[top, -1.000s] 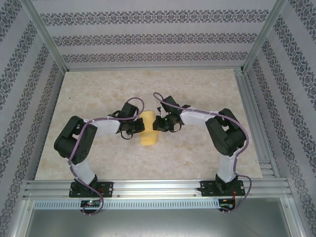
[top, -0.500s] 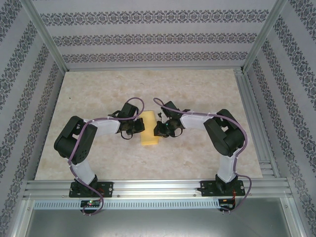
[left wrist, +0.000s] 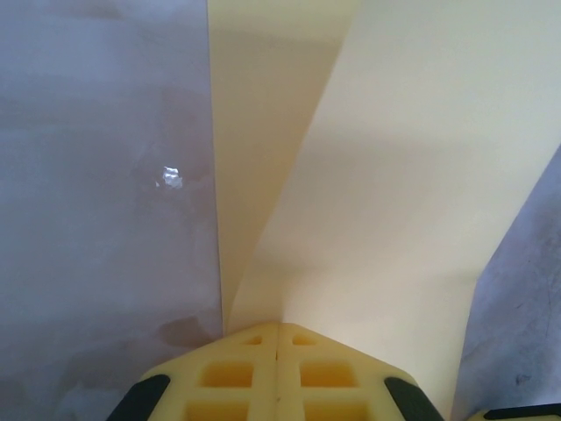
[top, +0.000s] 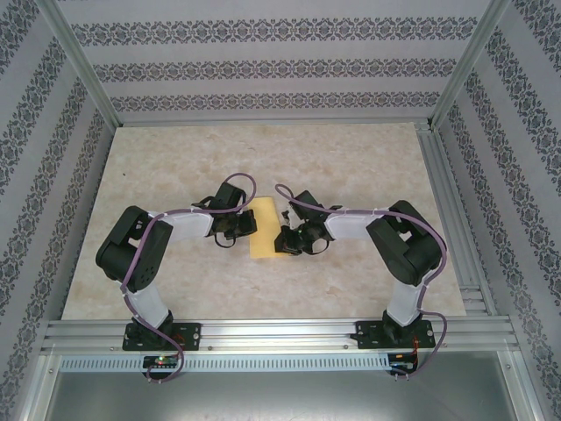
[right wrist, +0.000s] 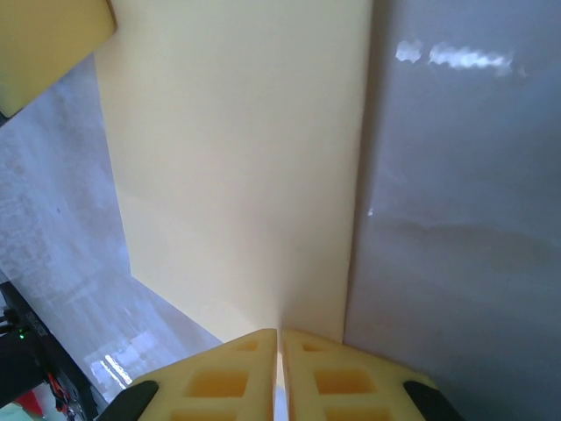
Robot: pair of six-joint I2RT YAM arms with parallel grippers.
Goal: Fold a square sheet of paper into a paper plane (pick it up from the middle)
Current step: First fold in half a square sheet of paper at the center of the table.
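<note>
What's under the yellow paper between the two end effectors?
The marbled tabletop shows beside the yellow paper on its near and far sides. The patch directly beneath is covered by the paper itself, so anything there cannot be seen.

paper sheet (top: pixel 265 228): thin, plain yellow-orange, folded over into a narrow strip, no dart shape yet. Lies mid-surface (top: pixel 351 158), long axis running near-to-far. Left wrist view: the top layer lifts off the lower one, and the two meet in a V at the left tool (left wrist: pixel 278 346), pinched there. The opposite side is flat with a straight edge, pinched in the right tool (right wrist: pixel 279 346).
</note>
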